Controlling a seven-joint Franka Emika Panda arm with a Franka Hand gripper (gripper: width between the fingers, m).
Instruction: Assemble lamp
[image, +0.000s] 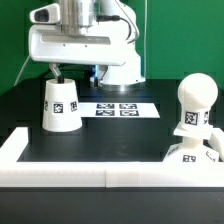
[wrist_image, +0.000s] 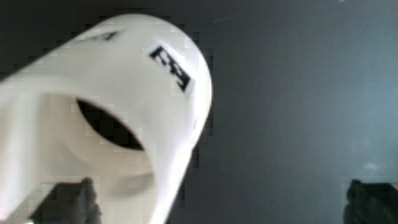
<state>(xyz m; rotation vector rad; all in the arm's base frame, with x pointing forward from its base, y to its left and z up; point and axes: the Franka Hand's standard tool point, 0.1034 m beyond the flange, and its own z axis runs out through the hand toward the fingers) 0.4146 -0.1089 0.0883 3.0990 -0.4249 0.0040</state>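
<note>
The lamp shade (image: 60, 104), a white tapered cup with a square tag, stands on the black table at the exterior view's left. In the wrist view the shade (wrist_image: 111, 120) fills much of the picture, its dark opening facing the camera. My gripper (image: 78, 75) hangs just above the shade, open and empty. In the wrist view the gripper (wrist_image: 221, 203) has one finger (wrist_image: 71, 200) in front of the shade's wall and the other over bare table. The round bulb (image: 193, 98) stands on the tagged base (image: 190, 153) at the exterior view's right.
The marker board (image: 120, 109) lies flat on the table behind the shade, under the arm. A raised white rim (image: 100, 178) runs along the table's front and sides. The base sits against this rim's right corner.
</note>
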